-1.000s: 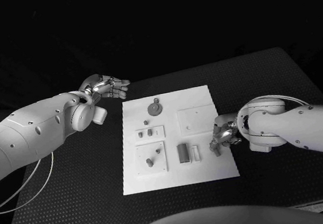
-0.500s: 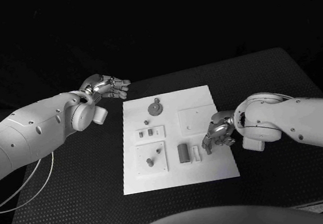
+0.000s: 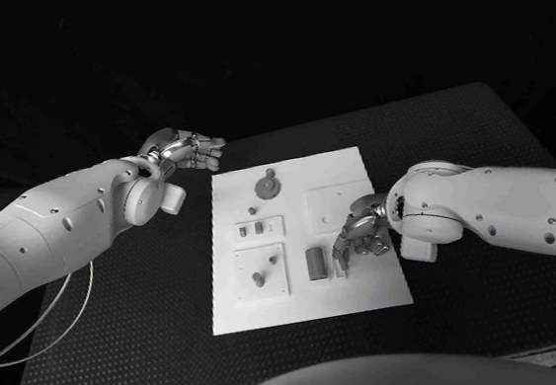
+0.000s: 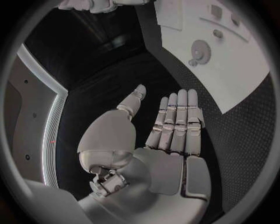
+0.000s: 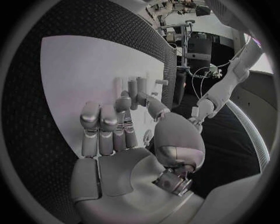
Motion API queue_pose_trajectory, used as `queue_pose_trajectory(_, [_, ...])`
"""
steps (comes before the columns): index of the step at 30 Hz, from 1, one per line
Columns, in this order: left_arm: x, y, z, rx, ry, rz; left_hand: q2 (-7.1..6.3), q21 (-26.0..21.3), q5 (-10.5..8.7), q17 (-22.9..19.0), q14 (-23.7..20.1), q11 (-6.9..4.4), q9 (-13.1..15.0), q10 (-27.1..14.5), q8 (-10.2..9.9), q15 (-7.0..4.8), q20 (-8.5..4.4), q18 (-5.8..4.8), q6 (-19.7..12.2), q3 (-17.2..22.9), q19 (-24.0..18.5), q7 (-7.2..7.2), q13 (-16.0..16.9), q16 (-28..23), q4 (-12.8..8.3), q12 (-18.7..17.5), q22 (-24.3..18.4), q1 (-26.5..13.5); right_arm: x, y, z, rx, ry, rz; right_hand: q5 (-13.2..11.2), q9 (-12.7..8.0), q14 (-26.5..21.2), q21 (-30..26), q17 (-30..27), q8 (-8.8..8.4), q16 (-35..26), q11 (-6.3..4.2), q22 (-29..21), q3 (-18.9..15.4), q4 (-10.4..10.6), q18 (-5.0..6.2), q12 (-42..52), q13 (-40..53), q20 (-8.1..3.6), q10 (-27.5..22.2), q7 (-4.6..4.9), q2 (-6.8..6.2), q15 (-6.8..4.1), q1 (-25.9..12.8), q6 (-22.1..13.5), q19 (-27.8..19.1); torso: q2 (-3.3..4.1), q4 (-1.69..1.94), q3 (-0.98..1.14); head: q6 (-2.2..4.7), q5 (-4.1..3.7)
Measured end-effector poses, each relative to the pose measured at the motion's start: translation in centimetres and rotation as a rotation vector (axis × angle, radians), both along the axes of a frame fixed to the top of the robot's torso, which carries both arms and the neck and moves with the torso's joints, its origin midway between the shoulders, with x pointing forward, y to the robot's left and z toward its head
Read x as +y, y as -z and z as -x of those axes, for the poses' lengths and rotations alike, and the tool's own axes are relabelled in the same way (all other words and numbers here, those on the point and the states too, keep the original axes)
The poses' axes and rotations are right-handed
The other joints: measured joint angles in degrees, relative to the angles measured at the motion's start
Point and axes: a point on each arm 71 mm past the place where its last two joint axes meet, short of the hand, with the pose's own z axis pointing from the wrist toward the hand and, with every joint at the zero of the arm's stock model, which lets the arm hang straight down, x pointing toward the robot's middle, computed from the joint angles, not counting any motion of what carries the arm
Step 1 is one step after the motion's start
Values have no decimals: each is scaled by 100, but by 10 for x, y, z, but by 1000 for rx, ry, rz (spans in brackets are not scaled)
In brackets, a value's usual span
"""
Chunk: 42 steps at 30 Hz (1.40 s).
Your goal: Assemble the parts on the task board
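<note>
Hovering open-fingered, the right hand (image 3: 362, 230) is just beside the dark part (image 3: 316, 262), not touching.

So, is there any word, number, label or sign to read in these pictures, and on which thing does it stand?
None can be read.
Task board: plain white, no print shows.
Parts, such as the gear and the dark block: no marks show.
Left hand and right hand: no lettering shows.
Gear in the room behind, in the right wrist view: too small and blurred to tell.
</note>
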Motion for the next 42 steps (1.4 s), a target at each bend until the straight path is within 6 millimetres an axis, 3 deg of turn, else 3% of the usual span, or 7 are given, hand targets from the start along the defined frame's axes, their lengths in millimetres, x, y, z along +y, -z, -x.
queue_pose_trajectory(42, [0,0,0,4,1,-2,22,0,0,19,0,0,-4,0,0,0,0,0,0,28,0,0,-4,0,-3,0,8,-22,4,13,-5,10,-28,50,-51,-27,-10,0,-22,-53,0,-11,0,9,56,3,0,-11,2,-14,1,19,-10,-73,-2,-2,-5,-4,8,-6,19])
